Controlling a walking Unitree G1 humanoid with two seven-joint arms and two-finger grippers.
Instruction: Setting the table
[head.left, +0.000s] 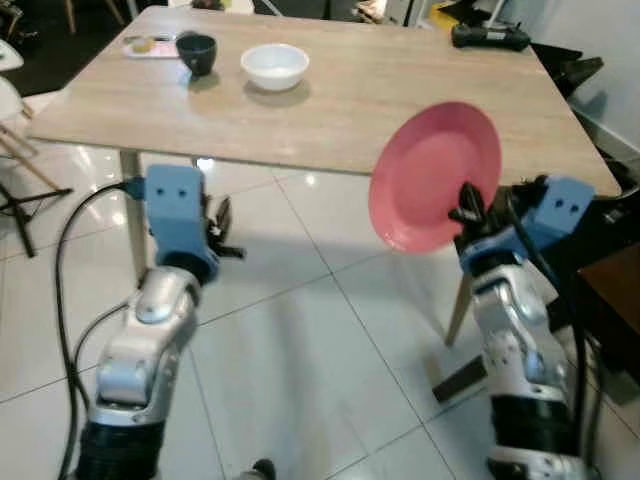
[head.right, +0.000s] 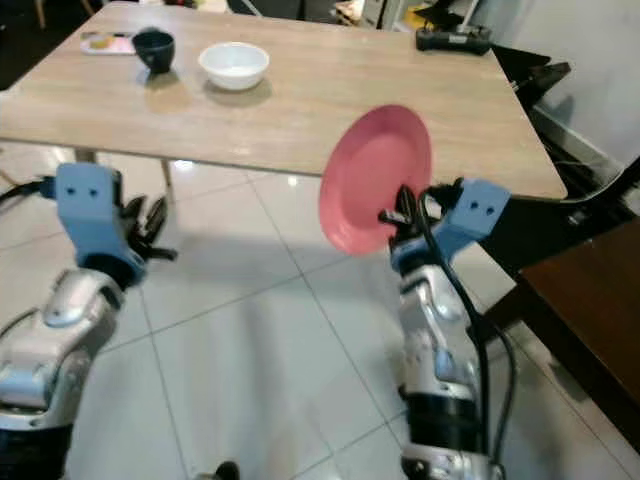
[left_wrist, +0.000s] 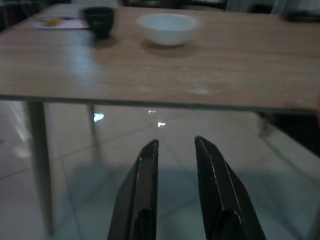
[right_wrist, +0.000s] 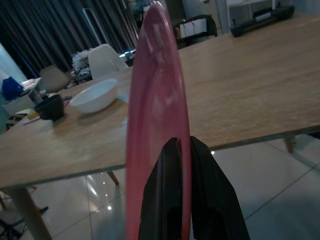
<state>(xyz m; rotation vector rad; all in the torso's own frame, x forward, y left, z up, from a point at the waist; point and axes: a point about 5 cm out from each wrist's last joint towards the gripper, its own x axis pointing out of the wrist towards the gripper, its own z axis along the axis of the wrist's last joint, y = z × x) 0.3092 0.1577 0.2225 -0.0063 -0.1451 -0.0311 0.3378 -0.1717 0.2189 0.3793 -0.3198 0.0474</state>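
Carrying the round pink plastic plate (head.left: 434, 172) pinched on edge in our right gripper (head.left: 468, 212) just short of the light wooden table (head.left: 400, 100), left gripper (left_wrist: 175, 165) spread and empty, so next we probably lift it over and lay it flat.

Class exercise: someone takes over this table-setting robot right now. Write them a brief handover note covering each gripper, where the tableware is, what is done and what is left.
Right gripper: shut on the rim of the pink plate, held upright on edge before the table's near edge, not yet over it.
Left gripper: open, holding nothing, below the table edge on the left.
On the table: white bowl, dark cup, and a small tray at the far corner.
Done: plate picked up.
Left: lay the plate flat on the tabletop, release.
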